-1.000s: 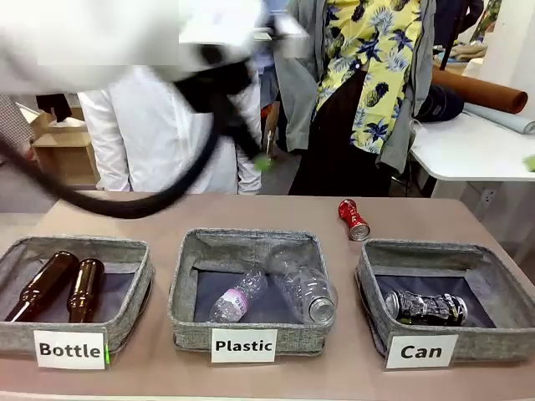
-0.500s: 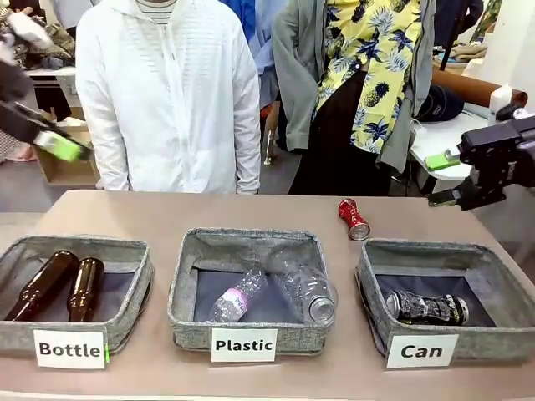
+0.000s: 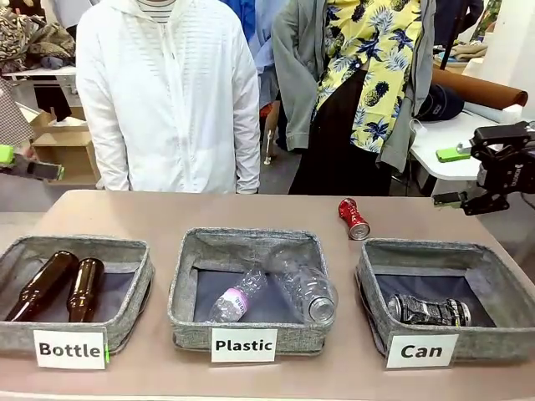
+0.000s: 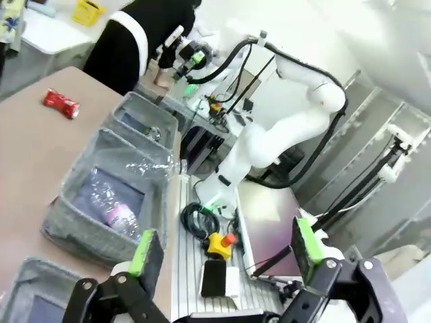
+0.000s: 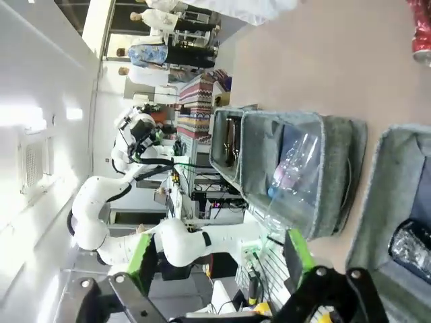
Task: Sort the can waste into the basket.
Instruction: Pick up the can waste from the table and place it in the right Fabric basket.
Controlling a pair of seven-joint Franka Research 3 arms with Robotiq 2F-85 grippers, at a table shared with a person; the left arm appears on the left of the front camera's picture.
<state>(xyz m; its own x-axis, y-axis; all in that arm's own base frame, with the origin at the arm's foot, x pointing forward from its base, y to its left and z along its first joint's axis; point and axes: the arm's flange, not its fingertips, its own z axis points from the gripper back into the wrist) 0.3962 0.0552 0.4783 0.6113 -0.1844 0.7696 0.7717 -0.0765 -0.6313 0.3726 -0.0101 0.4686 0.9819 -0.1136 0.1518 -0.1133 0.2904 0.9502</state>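
A crushed red can [image 3: 354, 219] lies on the bare table behind the grey basket labelled "Can" [image 3: 418, 249]. A crushed silver can [image 3: 428, 311] with black print lies inside that basket. My right gripper [image 3: 451, 177] hovers open and empty above the table's far right edge, right of the red can. My left gripper [image 3: 25, 164] hangs open at the far left, off the table. In the left wrist view the open left gripper [image 4: 225, 245] holds nothing and the red can [image 4: 60, 103] is far off. In the right wrist view the right gripper [image 5: 219, 252] is open, with the silver can [image 5: 411, 245] at right.
The middle basket, labelled "Plastic" [image 3: 244, 242], holds clear bottles. The left one, labelled "Bottle" [image 3: 79, 246], holds two brown glass bottles. Two people [image 3: 167, 92] stand at the table's far side. A white side table [image 3: 476, 146] is behind my right gripper.
My left arm swept from in front of the camera out to the far left. My right gripper came into view at the right and sank a little. The cans have not moved.
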